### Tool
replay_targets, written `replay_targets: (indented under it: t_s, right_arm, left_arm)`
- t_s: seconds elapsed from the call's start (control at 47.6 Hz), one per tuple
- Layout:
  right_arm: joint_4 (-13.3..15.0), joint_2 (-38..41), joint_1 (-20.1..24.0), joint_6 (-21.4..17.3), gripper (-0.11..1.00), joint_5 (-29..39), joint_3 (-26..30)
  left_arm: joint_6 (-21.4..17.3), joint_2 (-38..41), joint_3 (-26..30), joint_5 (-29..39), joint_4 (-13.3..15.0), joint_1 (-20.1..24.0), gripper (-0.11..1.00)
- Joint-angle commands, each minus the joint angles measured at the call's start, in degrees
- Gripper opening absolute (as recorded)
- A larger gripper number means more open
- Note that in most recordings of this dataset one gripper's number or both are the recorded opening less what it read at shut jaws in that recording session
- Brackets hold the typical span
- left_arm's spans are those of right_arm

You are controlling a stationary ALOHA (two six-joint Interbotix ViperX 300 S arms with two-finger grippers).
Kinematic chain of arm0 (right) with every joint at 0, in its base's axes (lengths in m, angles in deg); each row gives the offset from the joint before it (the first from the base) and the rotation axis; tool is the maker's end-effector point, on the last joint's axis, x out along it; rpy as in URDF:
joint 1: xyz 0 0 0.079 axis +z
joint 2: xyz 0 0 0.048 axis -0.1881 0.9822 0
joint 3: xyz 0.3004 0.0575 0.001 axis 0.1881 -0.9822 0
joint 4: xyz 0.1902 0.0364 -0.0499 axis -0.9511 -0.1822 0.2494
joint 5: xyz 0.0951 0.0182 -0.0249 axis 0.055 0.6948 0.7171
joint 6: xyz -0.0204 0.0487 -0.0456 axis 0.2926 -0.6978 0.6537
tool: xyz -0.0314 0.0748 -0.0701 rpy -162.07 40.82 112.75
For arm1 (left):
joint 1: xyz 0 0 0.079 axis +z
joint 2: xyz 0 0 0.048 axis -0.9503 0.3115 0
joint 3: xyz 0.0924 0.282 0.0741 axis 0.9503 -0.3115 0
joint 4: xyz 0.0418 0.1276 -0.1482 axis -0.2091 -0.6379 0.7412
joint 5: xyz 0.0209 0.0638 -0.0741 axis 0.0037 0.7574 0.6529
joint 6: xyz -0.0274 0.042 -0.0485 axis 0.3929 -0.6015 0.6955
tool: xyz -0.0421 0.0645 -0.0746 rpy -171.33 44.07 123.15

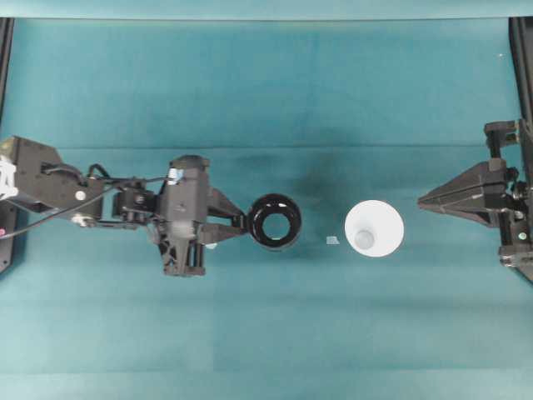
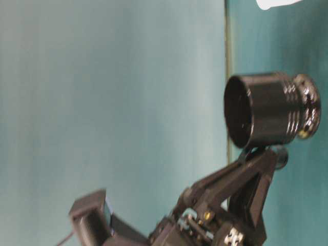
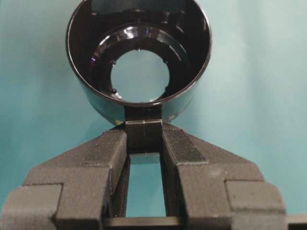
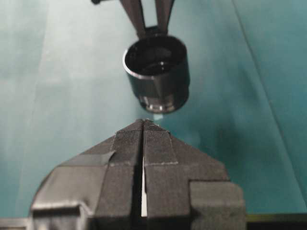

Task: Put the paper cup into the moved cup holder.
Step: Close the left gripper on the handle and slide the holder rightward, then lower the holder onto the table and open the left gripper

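The glossy black cup holder (image 1: 276,222) is left of the table's middle; the teal cloth shows through its open bottom in the left wrist view (image 3: 139,57). My left gripper (image 1: 243,225) is shut on its small side handle (image 3: 144,136) and seems to hold it just above the cloth. It also shows in the right wrist view (image 4: 156,72) and the table-level view (image 2: 266,110). The white paper cup (image 1: 374,228) stands upright to its right, untouched. My right gripper (image 1: 421,200) is shut and empty, to the right of the cup; its fingers (image 4: 158,143) are clear of the cup.
A small pale scrap (image 1: 332,240) lies on the teal cloth (image 1: 266,100) between holder and cup. Black frame posts (image 1: 522,75) stand at the table's left and right edges.
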Motion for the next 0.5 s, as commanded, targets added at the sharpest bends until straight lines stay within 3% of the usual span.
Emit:
replay_targets:
  t_s: [0.0, 0.483]
  right_arm:
    - [-0.18, 0.44, 0.0, -0.26, 0.01, -0.26, 1.14]
    - [-0.18, 0.44, 0.0, -0.26, 0.01, -0.18, 1.05]
  left_arm:
    - [-0.09, 0.44, 1.23, 0.18, -0.18, 0.35, 0.19]
    - [0.0, 3.69, 1.67, -0.62, -0.18, 0.7, 0.19]
